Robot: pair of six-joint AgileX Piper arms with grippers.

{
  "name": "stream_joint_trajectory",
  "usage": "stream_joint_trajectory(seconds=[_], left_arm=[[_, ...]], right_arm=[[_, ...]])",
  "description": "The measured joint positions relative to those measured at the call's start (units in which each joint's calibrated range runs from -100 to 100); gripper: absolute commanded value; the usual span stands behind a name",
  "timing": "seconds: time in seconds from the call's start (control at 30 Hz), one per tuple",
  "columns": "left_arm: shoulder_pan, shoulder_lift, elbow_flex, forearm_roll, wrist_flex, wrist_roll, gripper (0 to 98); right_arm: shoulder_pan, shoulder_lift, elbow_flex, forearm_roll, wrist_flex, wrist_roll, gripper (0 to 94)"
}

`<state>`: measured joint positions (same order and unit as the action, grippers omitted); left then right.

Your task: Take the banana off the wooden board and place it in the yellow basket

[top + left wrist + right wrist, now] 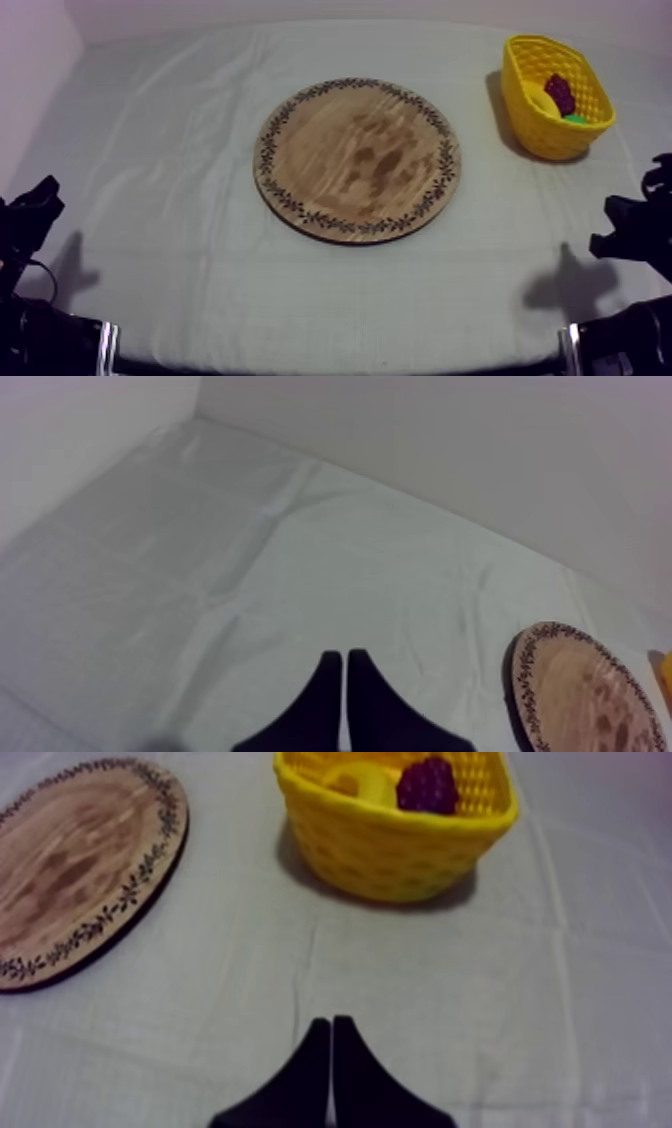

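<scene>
The round wooden board (357, 158) lies bare at the table's middle, and its rim (520, 676) and its face (70, 862) show in the wrist views. The yellow basket (528, 110) stands at the far right and holds the banana (541, 101), a bunch of grapes (560, 93) and something green (575, 119). From the right wrist, the banana (365, 782) and grapes (428, 784) lie inside the basket (400, 847). My left gripper (345, 666) is shut on nothing over bare cloth. My right gripper (331, 1032) is shut on nothing, short of the basket.
The left arm rests low at the table's front corner, and the right arm (640, 225) is moving above the table. A pale wall rises behind the table's far edge. Bare cloth surrounds the board on all sides.
</scene>
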<state>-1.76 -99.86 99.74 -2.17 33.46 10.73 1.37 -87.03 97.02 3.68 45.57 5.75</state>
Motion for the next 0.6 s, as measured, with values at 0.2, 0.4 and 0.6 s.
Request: stream_joint_trajectory(seconds=[0.2,0.4,0.6], left_arm=[[0.00,0.00,0.00,0.00,0.00,0.00,0.1],[0.00,0.00,0.00,0.00,0.00,0.00,0.1],[0.00,0.00,0.00,0.00,0.00,0.00,0.1]], right_arm=[[-0.94,-7.97,2.28,-3.68,-5.01,-0.49,0.6],[-1.48,-8.57,2.75,-6.30,-12.39,4.25,0.6],[-1.93,-8.61,2.75,-5.07,-8.02,4.70,0.6]])
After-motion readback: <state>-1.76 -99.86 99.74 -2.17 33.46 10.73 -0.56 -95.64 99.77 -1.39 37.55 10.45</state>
